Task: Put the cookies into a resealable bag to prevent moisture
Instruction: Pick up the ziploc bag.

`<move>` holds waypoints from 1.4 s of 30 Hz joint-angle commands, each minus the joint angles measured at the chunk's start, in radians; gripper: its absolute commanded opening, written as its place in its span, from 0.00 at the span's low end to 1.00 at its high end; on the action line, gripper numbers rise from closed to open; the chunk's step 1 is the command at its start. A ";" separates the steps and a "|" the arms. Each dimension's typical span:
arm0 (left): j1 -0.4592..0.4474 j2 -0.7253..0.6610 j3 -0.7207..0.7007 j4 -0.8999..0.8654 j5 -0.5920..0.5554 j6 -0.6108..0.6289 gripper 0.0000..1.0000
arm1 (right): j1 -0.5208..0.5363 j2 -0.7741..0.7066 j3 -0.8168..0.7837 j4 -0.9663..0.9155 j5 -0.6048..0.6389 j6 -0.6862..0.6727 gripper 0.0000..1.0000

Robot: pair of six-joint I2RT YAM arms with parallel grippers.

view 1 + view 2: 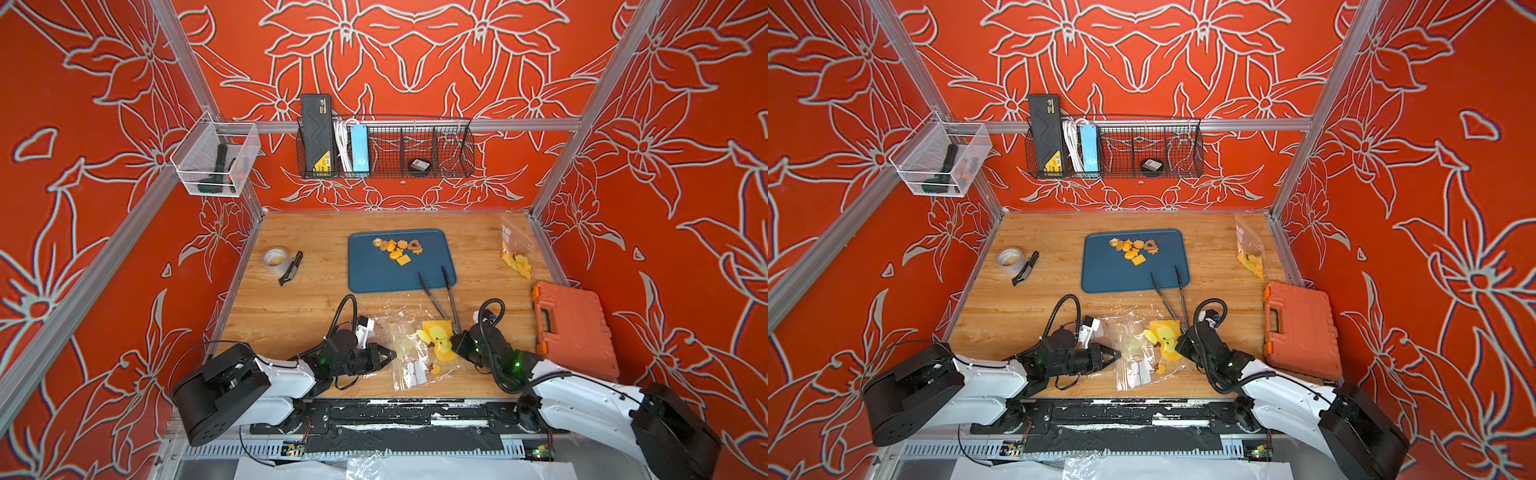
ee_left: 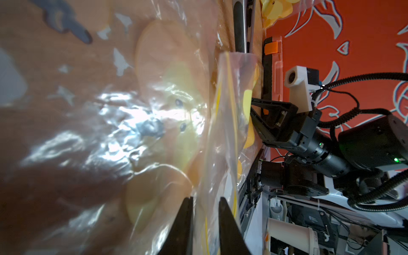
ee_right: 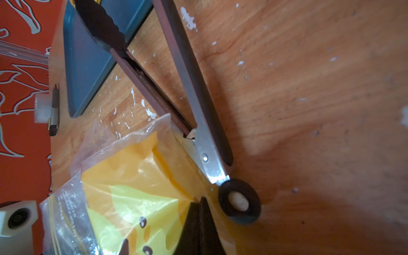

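Nothing is bagged yet: all cookies (image 1: 397, 249) lie on the far tray (image 1: 374, 278). At the near bag (image 1: 405, 332), the right gripper (image 3: 198, 204) pinches one edge and the left gripper (image 2: 205, 202) stands narrowly spread around the other.

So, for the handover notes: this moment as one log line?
left claw: open around bag edge | right claw: shut on bag | cookies: on tray

The left arm (image 1: 286, 376) and right arm (image 1: 582, 392) wear white shells, black joints, green lights and ribbed black cables, while the left tool (image 1: 392, 356) and right tool (image 1: 454, 341) are black and tapered.
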 commanded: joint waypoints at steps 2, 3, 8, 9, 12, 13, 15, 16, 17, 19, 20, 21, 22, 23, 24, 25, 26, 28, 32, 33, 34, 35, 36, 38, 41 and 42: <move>-0.008 0.017 0.043 0.066 -0.030 -0.006 0.20 | -0.001 0.008 -0.010 -0.011 -0.024 0.039 0.00; -0.008 0.024 0.053 0.068 -0.027 -0.004 0.20 | -0.001 0.009 -0.014 -0.007 -0.036 0.042 0.00; -0.025 0.078 0.082 0.102 -0.011 -0.007 0.20 | 0.003 -0.008 -0.020 -0.010 -0.045 0.047 0.00; -0.029 0.087 0.083 0.110 -0.010 -0.012 0.18 | 0.002 -0.015 -0.018 -0.019 -0.042 0.047 0.00; -0.032 0.092 0.080 0.119 -0.014 -0.015 0.13 | 0.002 -0.034 -0.020 -0.038 -0.024 0.049 0.00; -0.032 0.085 0.078 0.114 -0.018 -0.013 0.12 | 0.002 -0.039 -0.021 -0.047 -0.017 0.050 0.00; -0.032 0.056 0.078 0.074 -0.033 -0.004 0.10 | 0.002 -0.055 -0.026 -0.066 0.001 0.053 0.00; -0.032 0.039 0.078 0.051 -0.042 0.001 0.07 | 0.002 -0.062 -0.027 -0.073 0.009 0.055 0.00; -0.032 0.018 0.079 0.024 -0.052 0.007 0.03 | 0.002 -0.071 -0.030 -0.078 0.014 0.055 0.00; -0.032 -0.023 0.079 -0.030 -0.070 0.022 0.00 | 0.002 -0.086 -0.028 -0.093 0.020 0.044 0.00; -0.032 -0.048 0.084 -0.067 -0.080 0.031 0.00 | 0.002 -0.092 -0.021 -0.102 0.022 0.026 0.00; -0.032 -0.080 0.097 -0.124 -0.096 0.044 0.00 | 0.001 -0.099 -0.007 -0.114 0.022 -0.011 0.00; -0.032 -0.107 0.116 -0.182 -0.111 0.054 0.00 | 0.001 -0.107 0.009 -0.127 0.023 -0.055 0.02; -0.032 -0.142 0.148 -0.263 -0.130 0.072 0.00 | 0.001 -0.117 0.039 -0.150 0.027 -0.116 0.12; -0.032 -0.173 0.190 -0.354 -0.148 0.097 0.00 | 0.001 -0.130 0.076 -0.191 0.035 -0.181 0.23; -0.032 -0.198 0.233 -0.434 -0.161 0.120 0.00 | 0.002 -0.141 0.111 -0.237 0.048 -0.235 0.34; -0.032 -0.223 0.287 -0.530 -0.183 0.145 0.00 | 0.001 -0.156 0.147 -0.280 0.063 -0.296 0.47; -0.029 -0.258 0.406 -0.711 -0.229 0.199 0.00 | 0.000 -0.179 0.206 -0.362 0.089 -0.400 0.65; 0.001 -0.240 0.694 -1.066 -0.321 0.325 0.00 | -0.031 -0.166 0.311 -0.510 0.118 -0.555 0.73; 0.021 -0.212 0.781 -1.165 -0.342 0.355 0.00 | -0.054 -0.144 0.336 -0.533 0.100 -0.583 0.73; 0.040 -0.186 0.853 -1.244 -0.363 0.383 0.00 | -0.076 -0.120 0.351 -0.546 0.078 -0.604 0.74; 0.068 -0.154 0.931 -1.345 -0.393 0.411 0.00 | -0.100 -0.090 0.366 -0.555 0.054 -0.622 0.75; 0.100 -0.122 1.020 -1.436 -0.430 0.439 0.00 | -0.123 -0.057 0.379 -0.560 0.034 -0.635 0.76; 0.173 -0.066 1.157 -1.594 -0.493 0.498 0.00 | -0.164 0.019 0.414 -0.577 -0.011 -0.648 0.78; 0.338 0.031 1.334 -1.825 -0.600 0.574 0.00 | -0.187 0.141 0.495 -0.623 -0.033 -0.651 0.79; 0.399 0.070 1.386 -1.897 -0.640 0.599 0.00 | -0.187 0.172 0.522 -0.628 -0.033 -0.651 0.82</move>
